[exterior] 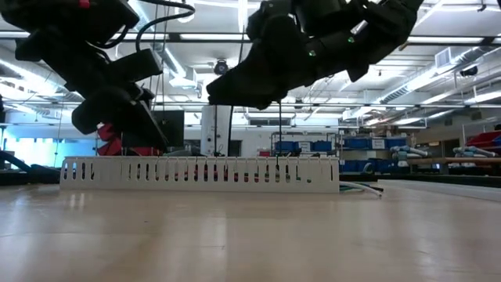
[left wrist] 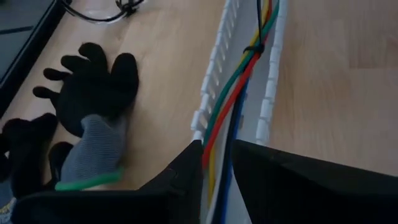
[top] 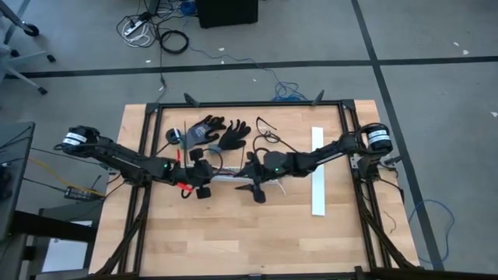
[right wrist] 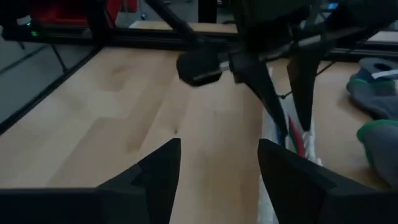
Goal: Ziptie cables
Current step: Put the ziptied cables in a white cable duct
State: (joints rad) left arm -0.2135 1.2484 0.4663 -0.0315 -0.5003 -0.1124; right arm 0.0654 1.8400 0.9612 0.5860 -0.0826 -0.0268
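The cables (left wrist: pixel 233 93), a bundle of green, red, yellow and blue wires, lie along the channel of a white slotted strip (left wrist: pixel 273 81) in the middle of the table (top: pixel 226 177). A thin black tie (left wrist: pixel 258 46) crosses the bundle farther along. My left gripper (left wrist: pixel 216 168) is at the strip's left end (top: pixel 199 177), part open above the cables. My right gripper (right wrist: pixel 219 165) hovers open over about the strip's middle with nothing between its fingers, facing the left gripper. My left gripper hovers above the cable bundle near its left end (left wrist: pixel 214 155) with its two fingers apart. The fingers (right wrist: pixel 292 106) slant down from the table's left and run roughly along the wires. Beyond the fingers the bundle lies in the strip's channel.
Two black and grey gloves (top: pixel 214 132) lie behind the strip, one close beside it (left wrist: pixel 93 93). A thin black looped cord (top: pixel 268 128) lies at the back. A second white strip (top: pixel 317 171) lies on the right. Black frame rails (top: pixel 249 103) border the table.
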